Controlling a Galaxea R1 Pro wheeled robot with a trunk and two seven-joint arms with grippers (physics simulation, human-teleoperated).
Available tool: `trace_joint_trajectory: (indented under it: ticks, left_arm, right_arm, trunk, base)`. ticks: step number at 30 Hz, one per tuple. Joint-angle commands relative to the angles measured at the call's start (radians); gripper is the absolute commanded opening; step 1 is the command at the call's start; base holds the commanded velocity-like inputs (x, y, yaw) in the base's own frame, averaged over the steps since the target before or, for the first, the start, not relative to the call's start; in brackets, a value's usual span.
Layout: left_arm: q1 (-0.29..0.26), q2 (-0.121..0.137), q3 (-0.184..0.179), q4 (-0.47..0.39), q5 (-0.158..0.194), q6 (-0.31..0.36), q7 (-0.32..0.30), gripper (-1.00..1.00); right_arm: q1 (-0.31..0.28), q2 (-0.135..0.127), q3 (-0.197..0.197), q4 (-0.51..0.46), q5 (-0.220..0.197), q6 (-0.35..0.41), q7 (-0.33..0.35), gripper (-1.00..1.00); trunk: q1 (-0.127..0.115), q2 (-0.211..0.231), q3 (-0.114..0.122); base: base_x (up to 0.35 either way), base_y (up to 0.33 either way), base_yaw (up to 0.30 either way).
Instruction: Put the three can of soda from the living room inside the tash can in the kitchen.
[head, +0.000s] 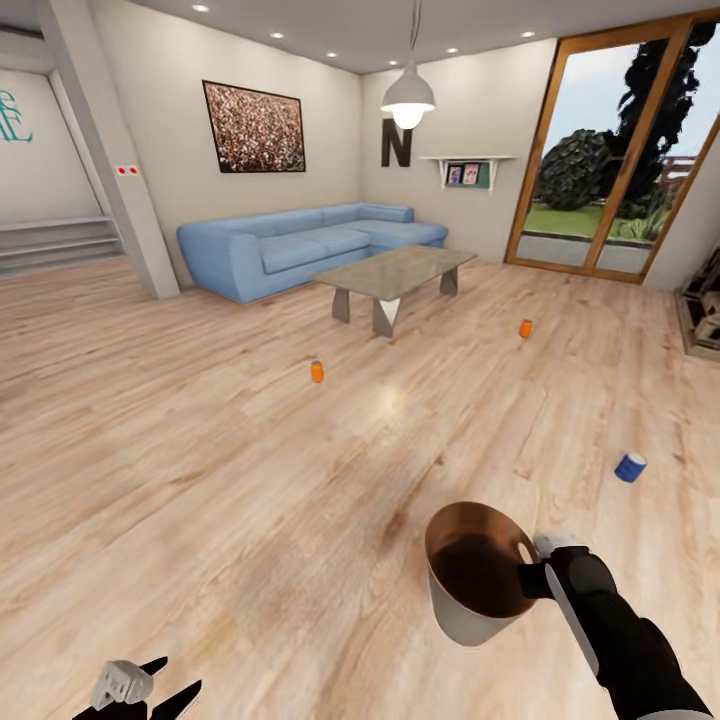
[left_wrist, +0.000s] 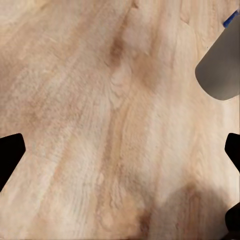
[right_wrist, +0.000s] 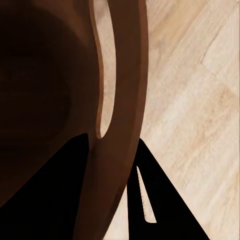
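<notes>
Fingers of the right gripper (head: 532, 566) pinch the rim of the pale grey, brown-lined tapered trash can (head: 478, 578), held upright above the light wood plank floor (head: 220, 470); the left gripper (head: 150, 690) hangs open and empty. Two orange soda cans (head: 317, 371) (head: 525, 328) stand well apart beyond, near the grey bench (head: 392, 272); the dark blue soda can (head: 630, 467) is nearest. Suggested practice: keep the can level, set it beside the blue can
</notes>
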Motion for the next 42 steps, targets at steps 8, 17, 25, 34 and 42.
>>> trace_joint_trajectory:
  ticks: [8, 17, 25, 34, 42]
  left_arm:
    - [0.000, 0.001, 0.000, 0.000, 0.000, 0.000, 0.000, 1.00]
    - [0.000, 0.000, 0.000, 0.000, 0.000, 0.000, 0.000, 1.00]
    - [0.000, 0.000, 0.000, 0.000, 0.000, 0.000, 0.000, 1.00]
    - [0.000, 0.000, 0.000, 0.000, 0.000, 0.000, 0.000, 1.00]
    - [0.000, 0.000, 0.000, 0.000, 0.000, 0.000, 0.000, 1.00]
  right_arm:
    - [0.000, 0.000, 0.001, 0.000, -0.007, 0.000, 0.000, -1.00]
    - [0.000, 0.000, 0.001, 0.000, -0.007, 0.000, 0.000, -1.00]
    - [0.000, 0.000, 0.002, 0.000, -0.007, 0.000, 0.000, -1.00]
    - [0.000, 0.000, 0.002, 0.000, -0.010, 0.000, 0.000, -1.00]
    - [0.000, 0.000, 0.002, 0.000, -0.010, 0.000, 0.000, -1.00]
  trunk:
    - [0.000, 0.000, 0.000]
    - [0.000, 0.000, 0.000]
    - [0.000, 0.000, 0.000]
    - [0.000, 0.000, 0.000]
    - [0.000, 0.000, 0.003]
  base:
    - [0.335, 0.176, 0.000]
    - [0.335, 0.176, 0.000]
    - [0.335, 0.176, 0.000]
    - [0.335, 0.176, -0.045]
    - [0.335, 0.176, -0.218]
